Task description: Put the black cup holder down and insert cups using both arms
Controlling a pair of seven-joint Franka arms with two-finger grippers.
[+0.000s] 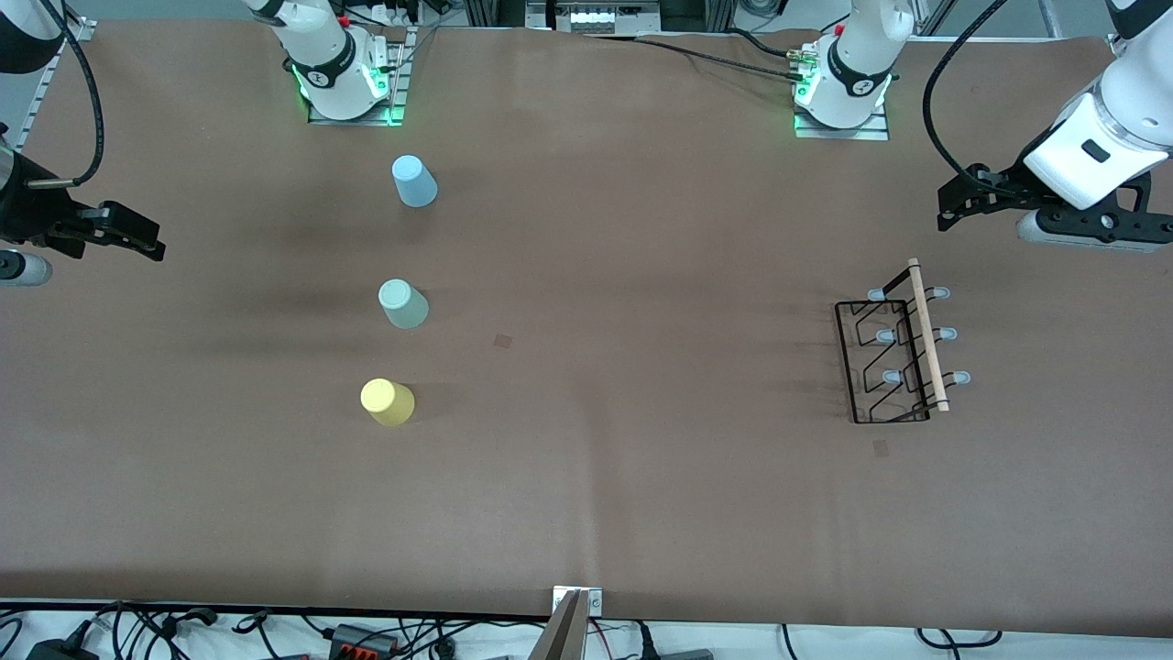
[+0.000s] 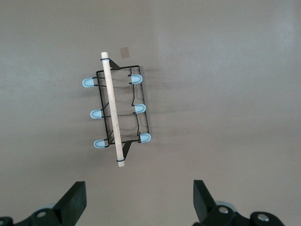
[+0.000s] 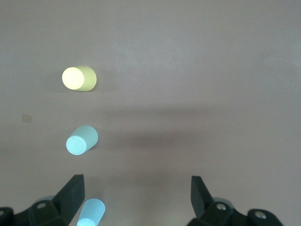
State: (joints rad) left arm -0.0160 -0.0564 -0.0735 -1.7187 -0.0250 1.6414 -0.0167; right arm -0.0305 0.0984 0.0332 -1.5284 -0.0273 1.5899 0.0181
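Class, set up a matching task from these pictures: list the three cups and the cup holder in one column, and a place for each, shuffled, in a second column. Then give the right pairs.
Column one:
1. light blue cup
2. pale green cup
3. yellow cup
4. black cup holder

Column two:
A. middle of the cup row
B. toward the left arm's end of the table
C. cup nearest the front camera
D. cup nearest the robot bases

Pairs: 1-D, 2-A, 3-C, 4-B

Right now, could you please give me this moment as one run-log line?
left gripper: open, above black cup holder | right gripper: open, near cups | yellow cup, pale green cup, light blue cup: on table, none inserted
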